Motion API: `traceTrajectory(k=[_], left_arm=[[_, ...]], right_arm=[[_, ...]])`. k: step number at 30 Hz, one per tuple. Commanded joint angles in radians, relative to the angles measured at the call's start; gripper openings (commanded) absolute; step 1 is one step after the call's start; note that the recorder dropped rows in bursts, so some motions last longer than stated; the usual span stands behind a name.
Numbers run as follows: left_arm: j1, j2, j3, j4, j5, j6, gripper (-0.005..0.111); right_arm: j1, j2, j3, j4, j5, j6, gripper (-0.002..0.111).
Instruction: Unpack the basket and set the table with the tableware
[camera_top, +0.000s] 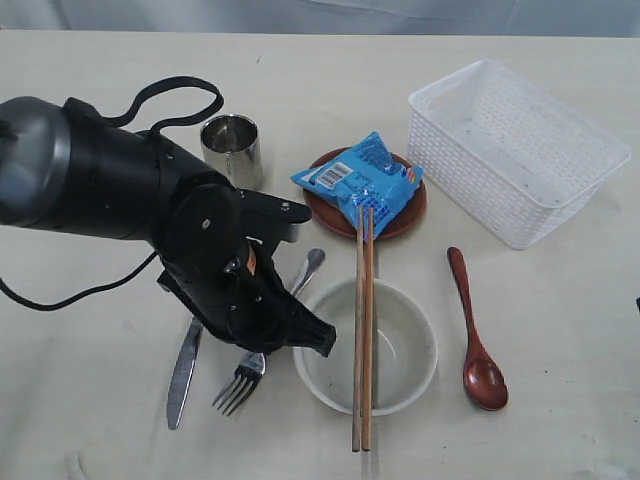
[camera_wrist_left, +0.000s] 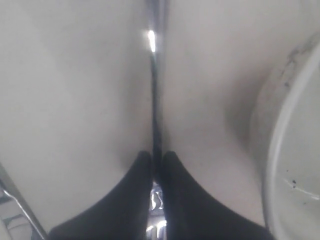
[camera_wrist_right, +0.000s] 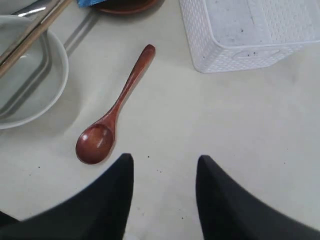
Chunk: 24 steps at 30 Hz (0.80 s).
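Left hand (camera_wrist_left: 157, 159) is pinching the fork (camera_top: 236, 388) right beside the bowl (camera_top: 432, 350). Right hand (camera_wrist_right: 164, 167) hangs spread over the counter (camera_top: 560, 350) near the spoon (camera_wrist_right: 112, 122). Basket (camera_top: 480, 195) looks empty, so I'd say little is done yet.

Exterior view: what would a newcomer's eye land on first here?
The bulky black arm on the left, with the left gripper pinching the fork beside the bowl. Next, the bright blue snack packet on the brown plate, and the chopsticks laid across the bowl. The white basket at the right stands empty.
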Motion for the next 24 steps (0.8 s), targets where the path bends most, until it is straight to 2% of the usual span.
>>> traceTrajectory(k=[1,14,20,24], left_arm=[[-0.007,-0.027,0.009,0.074,0.027,-0.123,0.0],[-0.007,-0.044,0.009,0.099,0.063,-0.283,0.0],[-0.007,-0.044,0.009,0.088,0.07,-0.42,0.0],[-0.007,-0.044,0.009,0.088,0.023,-0.486,0.0]], right_arm=[[-0.001,-0.007,0.002,-0.005,0.002,-0.001,0.04],[-0.001,-0.007,0.002,-0.005,0.002,-0.001,0.04],[-0.001,-0.007,0.002,-0.005,0.002,-0.001,0.04],[-0.001,-0.007,0.002,-0.005,0.002,-0.001,0.04]])
